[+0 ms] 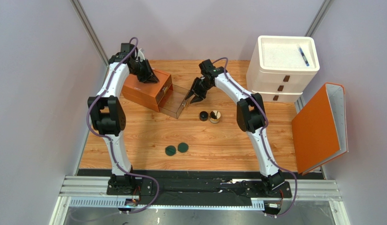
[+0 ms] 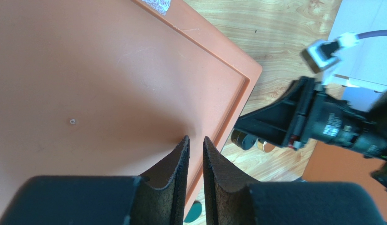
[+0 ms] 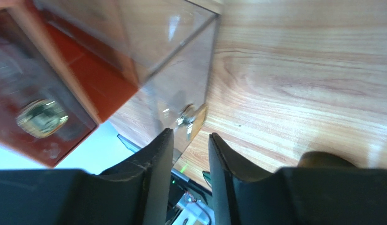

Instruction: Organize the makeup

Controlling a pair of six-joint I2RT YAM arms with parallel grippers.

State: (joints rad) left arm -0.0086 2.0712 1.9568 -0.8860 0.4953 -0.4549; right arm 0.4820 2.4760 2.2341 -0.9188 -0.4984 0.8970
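Observation:
The orange drawer box stands at the back left with its clear drawer pulled out. My left gripper rests on the box's top, its jaws nearly together and empty. My right gripper is slightly open and empty at the drawer's front; its small knob lies just beyond the fingertips. A black round cap and a tan jar stand side by side on the table. Two dark-green discs lie nearer the front. The bottles are not clearly visible; something round and gold shows blurred through the drawer.
A white drawer unit with a blue pen on top stands at the back right. An orange binder leans at the right edge. Grey walls close in both sides.

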